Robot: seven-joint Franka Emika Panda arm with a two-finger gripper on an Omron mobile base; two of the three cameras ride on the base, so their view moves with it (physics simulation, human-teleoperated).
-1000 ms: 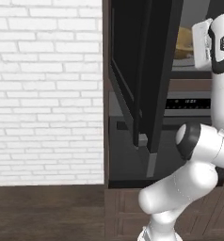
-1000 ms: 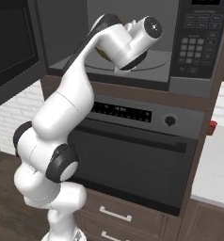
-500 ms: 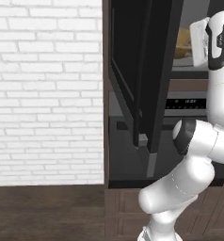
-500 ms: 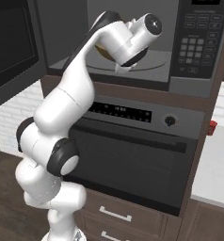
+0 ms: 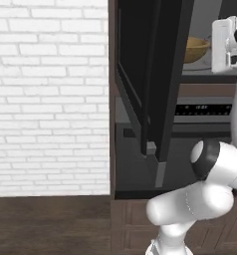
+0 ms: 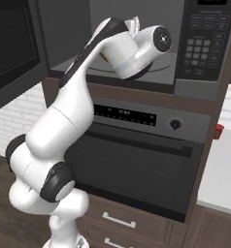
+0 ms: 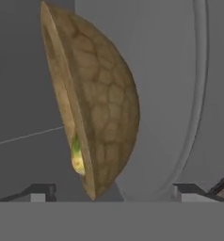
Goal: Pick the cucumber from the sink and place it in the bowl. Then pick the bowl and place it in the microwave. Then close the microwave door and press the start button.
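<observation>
The jaws are standing apart, leaving the bowl (image 7: 102, 108) sitting inside the microwave (image 6: 205, 48), cucumber (image 7: 77, 155) showing at its rim's six o'clock.

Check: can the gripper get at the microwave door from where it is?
Probably yes. The gripper is open beside the bowl in the microwave; the microwave door hangs open leftward, unobstructed once the arm withdraws.
</observation>
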